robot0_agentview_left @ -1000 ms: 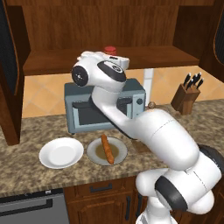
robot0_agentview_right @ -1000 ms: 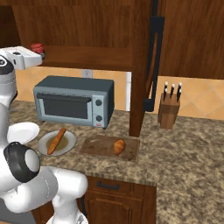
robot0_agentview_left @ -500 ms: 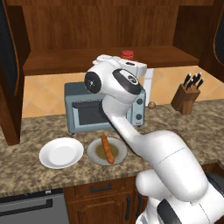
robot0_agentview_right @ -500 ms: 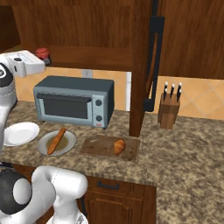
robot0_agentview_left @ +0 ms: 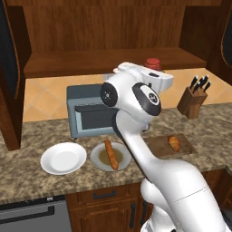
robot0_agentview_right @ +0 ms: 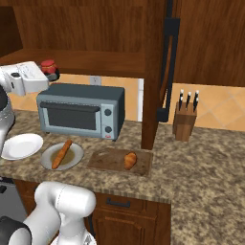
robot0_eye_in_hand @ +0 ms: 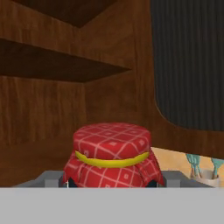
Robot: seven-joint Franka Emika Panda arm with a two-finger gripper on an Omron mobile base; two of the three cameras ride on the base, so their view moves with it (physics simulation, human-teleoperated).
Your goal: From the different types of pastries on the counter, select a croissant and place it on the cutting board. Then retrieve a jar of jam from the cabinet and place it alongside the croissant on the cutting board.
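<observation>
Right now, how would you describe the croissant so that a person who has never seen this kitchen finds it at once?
Find the grey toaster oven on the counter. Just to its right lies a dark wooden cutting board, and the croissant sits on it. It is short, plump and golden-brown, unlike the long thin bread stick on the plate nearby.

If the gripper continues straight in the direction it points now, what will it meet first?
Nothing new at first: the jar of jam already sits right at the gripper, apparently held between its fingers. Beyond the jar, the line seems to run to the wooden side wall of the cabinet, though depth is hard to judge.
</observation>
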